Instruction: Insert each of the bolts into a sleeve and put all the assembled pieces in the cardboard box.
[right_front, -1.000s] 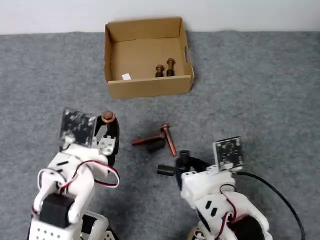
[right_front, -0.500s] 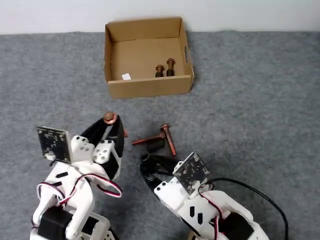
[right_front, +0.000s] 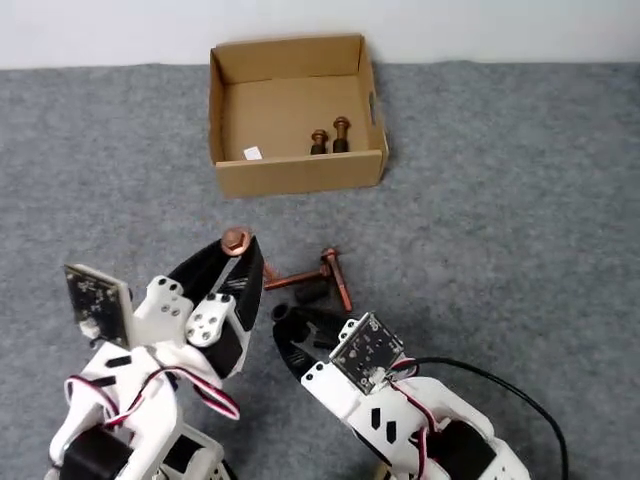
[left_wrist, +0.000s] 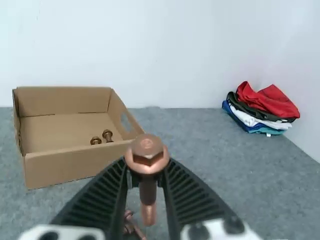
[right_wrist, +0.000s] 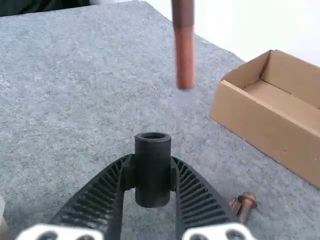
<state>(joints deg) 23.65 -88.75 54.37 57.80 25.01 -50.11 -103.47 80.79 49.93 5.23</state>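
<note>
My left gripper (right_front: 237, 258) (left_wrist: 145, 175) is shut on a copper bolt (left_wrist: 146, 172) (right_front: 236, 241), held upright with its hex head up. My right gripper (right_front: 287, 322) (right_wrist: 152, 172) is shut on a black sleeve (right_wrist: 152, 167), upright with its bore facing up. The bolt's shaft (right_wrist: 183, 45) hangs above and beyond the sleeve, apart from it. Two more bolts (right_front: 337, 278) and a black sleeve (right_front: 312, 292) lie on the grey carpet between the arms and the cardboard box (right_front: 296, 172). Inside the box stand two assembled pieces (right_front: 331, 135) (left_wrist: 101, 137).
The cardboard box (left_wrist: 70, 157) is open at the top, with a small white scrap (right_front: 252, 153) on its floor. A pile of folded clothes (left_wrist: 260, 110) lies by the far wall. Grey carpet (right_front: 500, 200) stretches open to the right of the box.
The left gripper carried its bolt right, toward the right gripper. The right arm swung left with the sleeve, so the two held parts are now close together.
</note>
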